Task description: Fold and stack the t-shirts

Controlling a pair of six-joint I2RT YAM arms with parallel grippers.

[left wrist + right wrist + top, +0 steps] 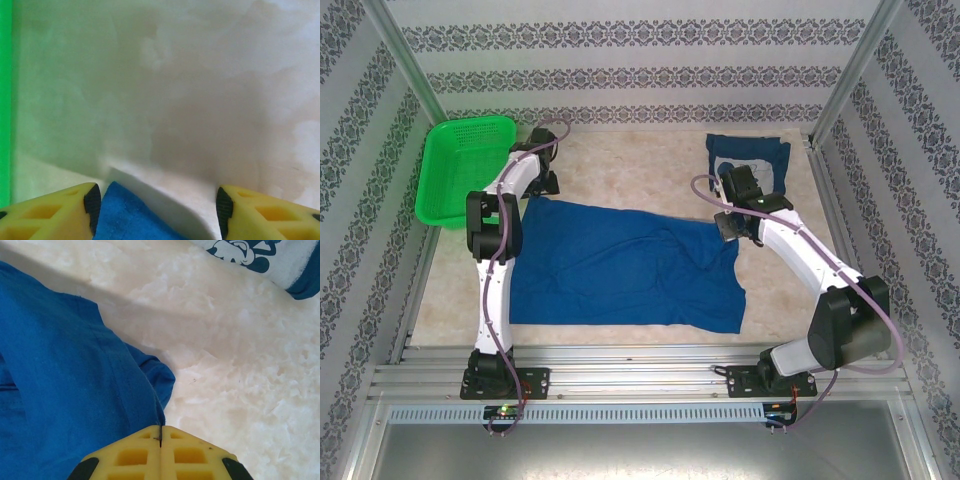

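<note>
Royal-blue cotton all over this one lol. The spread t-shirt (620, 265) lies flat-ish across the middle of the surface (620, 165), roughly a wide rectangle with soft wrinkles and one sleeve poking toward the right arm. The weave looks matte and a bit fuzzy up close, with a stitched seam running along the sleeve.

A folded t-shirt (770, 152) sits at the far right corner, a neat small square with its white chest print and cartoon figure facing up, well apart from the spread one.

The left gripper (157, 212) is at the shirt's far left corner. Its chunky yellow fingers (55, 210), with black pads, stand apart with a point of blue cloth lying between them, so it's not clamped. The right gripper (161, 437) has its yellow tips pressed tight together right at the sleeve edge. A thin bit of fabric is pinched in there.

At the far left is a bright green plastic mesh basket (460, 170), sitting flat beside the wall.

The surface is a pale, creamy, marbled sheet. Walls (620, 40) are white with bands of grey floral pattern, framed by aluminium posts (405, 60), and slotted metal rails (640, 365) run along the near edge.
</note>
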